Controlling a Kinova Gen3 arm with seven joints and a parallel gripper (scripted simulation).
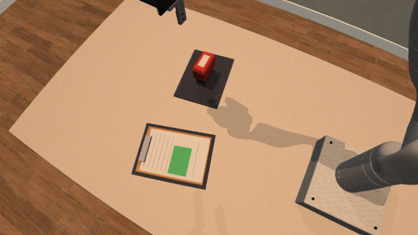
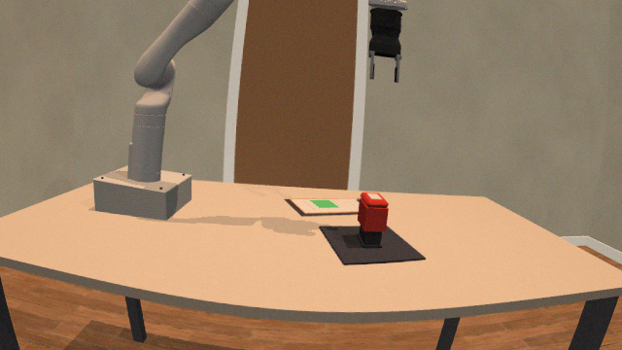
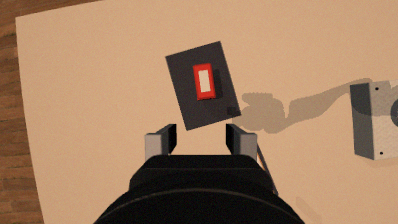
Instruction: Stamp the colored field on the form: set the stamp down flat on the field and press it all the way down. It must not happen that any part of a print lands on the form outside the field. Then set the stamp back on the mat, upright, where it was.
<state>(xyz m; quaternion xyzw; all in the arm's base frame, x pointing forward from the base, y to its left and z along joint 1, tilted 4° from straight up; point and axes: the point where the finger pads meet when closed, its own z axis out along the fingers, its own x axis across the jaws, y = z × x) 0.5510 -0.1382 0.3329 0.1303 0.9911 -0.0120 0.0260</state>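
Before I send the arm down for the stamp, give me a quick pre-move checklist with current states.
1. Gripper open and holding nothing: ok.
2. Stamp upright on the dark mat: ok.
3. Nothing between gripper and stamp: ok, it hangs high above the table.
4. Fingers centred over the stamp: not ok, the wrist view shows it ahead of them.
5. Green field on the form uncovered: ok.
6. Stamp face condition: cannot tell.

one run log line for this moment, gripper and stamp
gripper: open, high above table | red block stamp: upright on dark mat | green field: unstamped | phase: pre-grasp
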